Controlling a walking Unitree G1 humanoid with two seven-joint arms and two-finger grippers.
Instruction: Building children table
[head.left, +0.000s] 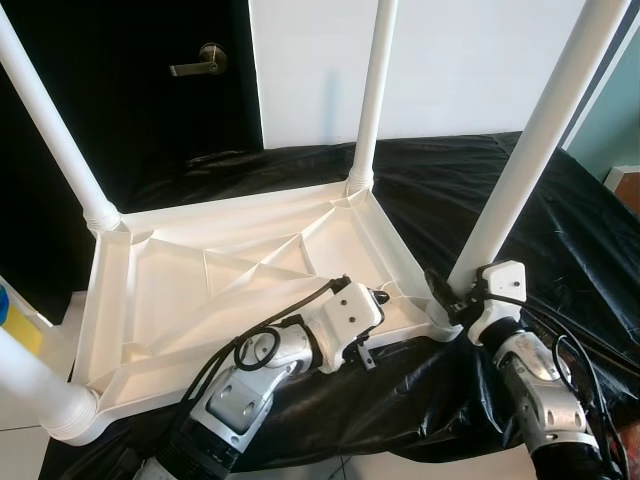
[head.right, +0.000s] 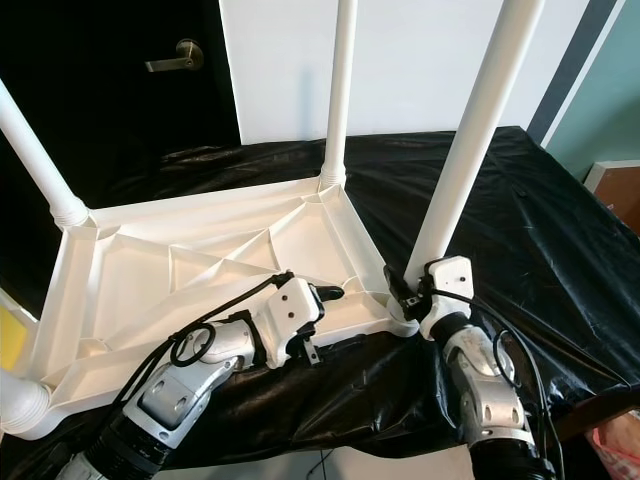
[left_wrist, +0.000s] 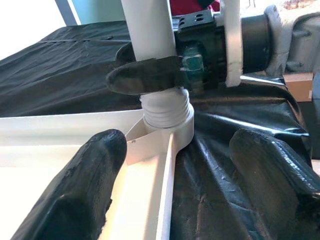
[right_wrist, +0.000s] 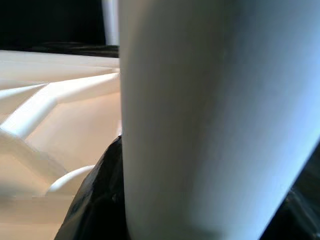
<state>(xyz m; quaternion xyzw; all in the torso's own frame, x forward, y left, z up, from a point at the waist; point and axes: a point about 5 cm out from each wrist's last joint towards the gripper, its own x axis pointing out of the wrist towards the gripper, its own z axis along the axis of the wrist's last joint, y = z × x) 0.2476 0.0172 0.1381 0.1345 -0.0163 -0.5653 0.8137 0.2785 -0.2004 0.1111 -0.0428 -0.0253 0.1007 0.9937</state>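
Observation:
The white children's table (head.left: 200, 290) lies upside down on a black cloth, its legs pointing up. My right gripper (head.left: 447, 290) is shut on the near right leg (head.left: 530, 150) just above its threaded base (left_wrist: 167, 107); in the right wrist view the leg (right_wrist: 215, 115) stands close, with a black finger (right_wrist: 97, 200) against it. My left gripper (head.left: 385, 297) is open at the table's near rim, a short way left of that leg. In the left wrist view its fingers (left_wrist: 85, 185) straddle the rim, one over the white underside, the other over the cloth.
The black cloth (head.left: 570, 220) covers the work surface and hangs over its near edge. Three more legs stand at the far left (head.left: 55, 140), far middle (head.left: 372, 100) and near left corner (head.left: 45, 390). A dark door with a lever handle (head.left: 200, 62) is behind.

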